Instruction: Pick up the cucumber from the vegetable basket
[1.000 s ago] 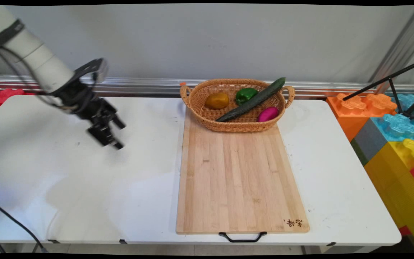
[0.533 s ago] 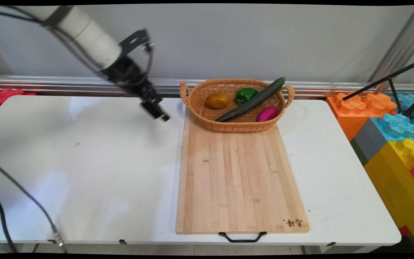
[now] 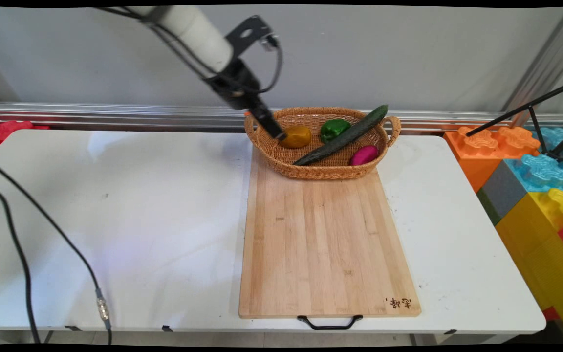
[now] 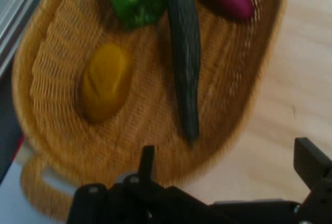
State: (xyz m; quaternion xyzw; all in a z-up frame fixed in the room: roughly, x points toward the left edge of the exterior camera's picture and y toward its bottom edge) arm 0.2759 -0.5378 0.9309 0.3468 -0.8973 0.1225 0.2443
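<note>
Gripper: the black gripper [image 3: 275, 133] hangs in the upper middle of the main view, over the left end of the basket. Its tip is still well above the yellow-brown vegetable, and they do not touch.
Fingers: spread wide apart in the hand view, one finger [image 4: 148, 157] low centre and the other at the lower right edge, with nothing between them.
Basket: the oval wicker basket [image 3: 325, 172] sits upper centre. Its near side rests on the far end of the wooden cutting board [image 3: 325, 244].
How things stand: all the produce lies inside the basket and none is lifted or gripped.
Yellow-brown vegetable: one [image 3: 297, 137], in the basket's left part and nearest the gripper.
Green pepper: one [image 3: 334, 129], at the basket's back, between the yellow-brown vegetable and the cucumber.
Cucumber: one [image 3: 342, 137], lying diagonally across the basket. Its upper end pokes over the right rim.
Magenta vegetable: one [image 3: 363, 155], in the right front of the basket.
Produce count: four pieces, one of each kind.
Cutting board: one, with a black handle at its near end, bottom centre.
Table: one white table [image 3: 115, 205] under it all.
Surroundings: coloured foam blocks [image 3: 530, 168] at the right edge, and black cables [image 3: 42, 220] hanging at lower left.
</note>
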